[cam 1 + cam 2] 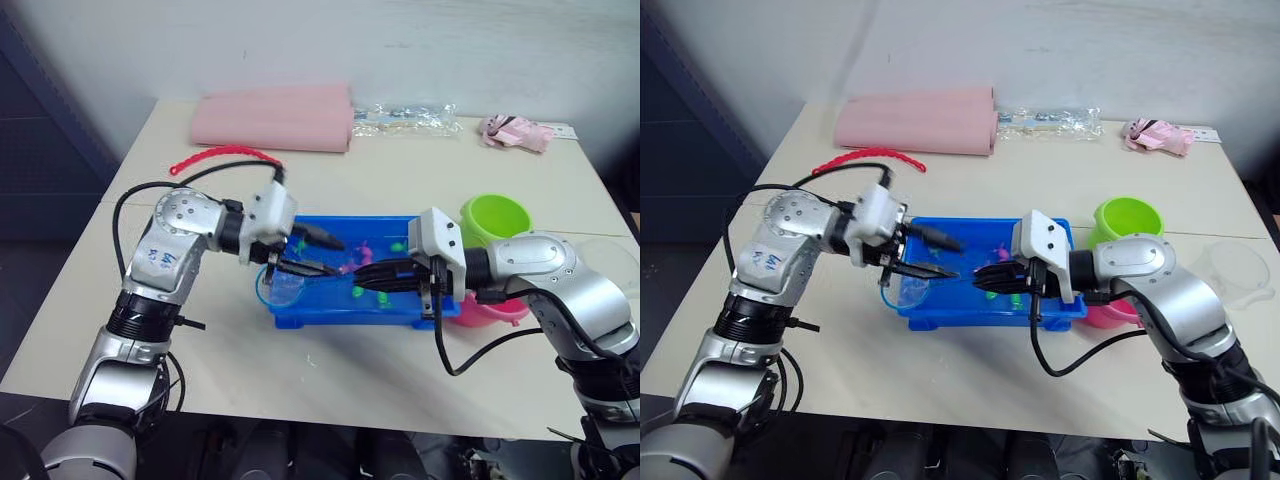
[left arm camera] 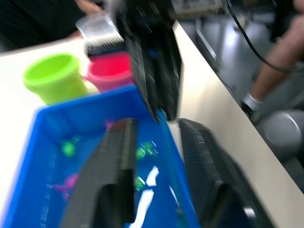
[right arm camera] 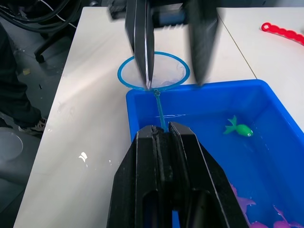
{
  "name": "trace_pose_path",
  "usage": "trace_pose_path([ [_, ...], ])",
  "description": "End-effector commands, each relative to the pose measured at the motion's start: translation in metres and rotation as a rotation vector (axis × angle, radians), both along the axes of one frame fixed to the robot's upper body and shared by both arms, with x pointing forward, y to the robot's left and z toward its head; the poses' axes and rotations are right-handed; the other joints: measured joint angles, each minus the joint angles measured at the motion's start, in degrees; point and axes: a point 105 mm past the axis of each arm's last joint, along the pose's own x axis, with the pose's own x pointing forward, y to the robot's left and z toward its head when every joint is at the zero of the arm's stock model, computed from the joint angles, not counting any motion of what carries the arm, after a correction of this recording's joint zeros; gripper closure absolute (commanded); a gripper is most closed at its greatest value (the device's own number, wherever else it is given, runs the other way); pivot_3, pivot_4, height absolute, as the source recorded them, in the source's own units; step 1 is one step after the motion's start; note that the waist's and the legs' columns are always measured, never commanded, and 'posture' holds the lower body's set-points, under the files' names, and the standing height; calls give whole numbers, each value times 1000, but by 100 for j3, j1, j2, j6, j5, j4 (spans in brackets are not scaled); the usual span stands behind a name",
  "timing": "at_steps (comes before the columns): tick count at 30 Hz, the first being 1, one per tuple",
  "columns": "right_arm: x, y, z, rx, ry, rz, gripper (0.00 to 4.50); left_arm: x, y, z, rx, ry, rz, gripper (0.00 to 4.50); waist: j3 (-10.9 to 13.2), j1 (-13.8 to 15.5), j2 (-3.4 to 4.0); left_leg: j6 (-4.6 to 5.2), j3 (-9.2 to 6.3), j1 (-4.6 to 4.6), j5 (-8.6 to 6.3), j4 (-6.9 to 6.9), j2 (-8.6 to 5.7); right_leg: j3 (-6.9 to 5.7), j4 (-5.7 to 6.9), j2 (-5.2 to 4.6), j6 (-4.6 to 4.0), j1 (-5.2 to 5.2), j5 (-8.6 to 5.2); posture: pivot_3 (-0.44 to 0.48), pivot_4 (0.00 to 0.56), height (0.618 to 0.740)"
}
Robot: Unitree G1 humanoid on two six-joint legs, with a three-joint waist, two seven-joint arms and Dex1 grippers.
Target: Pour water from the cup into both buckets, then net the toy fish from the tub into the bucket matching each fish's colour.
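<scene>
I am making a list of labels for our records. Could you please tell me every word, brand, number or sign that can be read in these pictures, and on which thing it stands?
No text can be read.
Left arm's silver shell: small dark marks, too blurred to read.
Clear plastic packet: printed contents, too small to read.
Pink packet: dark markings, too small to read.
Tub, green bucket, pink bucket, net: no lettering seen.

beige table (image 1: 400, 190) w/ blue tub (image 1: 330, 310), green bucket (image 1: 495, 218), pink bucket (image 1: 490, 310), pink roll (image 1: 272, 118), red strip (image 1: 222, 155).
</scene>
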Motion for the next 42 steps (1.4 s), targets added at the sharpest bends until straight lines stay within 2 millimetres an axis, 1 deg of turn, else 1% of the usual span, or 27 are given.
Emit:
trace_pose_path([
  [1,-1,-23,19,-12,-71,-46,4500,6,48,30,-106,-50,153,935,1,-16,2,0,0,2,0,-3,1,0,0,2,0,-1,0,0,150,740],
  [3,-3,-36,22,-14,-65,-83,4500,8,68,21,-80,-58,227,164,1,-20,2,-1,2,3,0,-6,2,0,-3,3,0,0,0,0,150,740],
  [4,-4,-40,23,-15,-63,-99,4500,8,74,18,-75,-59,250,78,1,-14,2,-1,3,4,-1,-9,2,0,-7,3,0,1,0,0,150,740],
  [5,-5,-46,23,-19,-63,-118,4500,9,79,17,-84,-63,276,78,1,-1,2,-1,3,6,-1,-11,2,0,-9,3,0,4,0,0,150,740],
  [6,-4,-60,23,-48,-70,-168,4500,10,87,10,-81,-67,317,78,1,11,3,-1,3,6,-1,-9,2,0,-9,3,0,5,0,0,150,740],
  [8,-5,-80,23,-94,-84,-234,4500,9,95,0,-80,-75,354,78,2,50,2,1,3,4,-2,-4,1,-1,-8,2,0,8,0,0,150,740],
  [9,-3,-91,25,-117,-98,-280,4500,7,100,-8,-82,-57,373,78,2,53,2,3,2,1,-3,-1,1,-2,-10,1,3,8,2,0,150,740],
  [10,-3,-97,27,-128,-108,-306,4500,6,102,-14,-85,-43,383,78,2,52,3,3,2,1,-3,0,1,-2,-11,1,3,8,2,0,150,740],
  [12,-1,-115,32,-188,-155,-374,4500,-3,104,-35,-61,36,383,78,3,36,5,9,9,5,-11,0,0,8,-15,0,8,9,6,0,150,740],
  [14,0,-125,34,-244,-186,-398,4500,-11,99,-47,-61,100,365,78,4,10,7,8,17,9,-13,-5,0,16,-15,0,8,7,6,0,150,740],
  [18,5,-132,36,-352,-253,-394,4500,-17,84,-58,-51,165,315,78,9,16,16,1,26,13,-17,-3,19,28,-16,18,6,3,7,0,150,740],
  [19,8,-136,36,-405,-287,-389,4500,-17,80,-58,-57,169,304,78,10,16,18,-1,33,17,-18,0,19,38,-19,18,5,2,7,0,150,740],
  [20,10,-141,33,-509,-341,-354,4500,-17,75,-57,-63,179,289,78,10,15,19,-1,37,18,-18,-1,19,42,-19,17,5,0,7,0,150,740],
  [21,13,-143,34,-549,-371,-339,4500,-17,71,-57,-66,183,275,78,13,15,24,-1,41,19,-19,-1,19,46,-19,17,5,-2,7,0,150,740],
  [24,23,-142,41,-605,-462,-308,4500,-16,64,-58,-65,192,247,78,14,13,25,-1,53,21,-20,2,19,55,-18,17,5,-8,7,0,150,740],
  [27,29,-138,42,-637,-514,-264,4500,-15,61,-58,-66,192,236,78,14,-10,25,-5,62,19,-22,-3,26,64,-12,26,5,-17,7,0,150,740],
  [30,38,-132,38,-666,-525,-245,4500,-15,55,-60,-69,204,209,78,15,-33,27,-7,63,17,-23,-2,31,64,-12,33,4,-16,7,0,150,740],
  [38,47,-136,33,-808,-551,-142,4500,-14,45,-62,-72,214,182,78,16,-32,28,-6,65,17,-24,6,31,66,-10,33,3,-16,8,0,150,740],
  [42,55,-136,32,-873,-588,-127,4500,-13,41,-62,-76,216,171,78,16,-32,28,-6,64,17,-24,6,31,66,-10,33,3,-15,8,0,150,740],
])
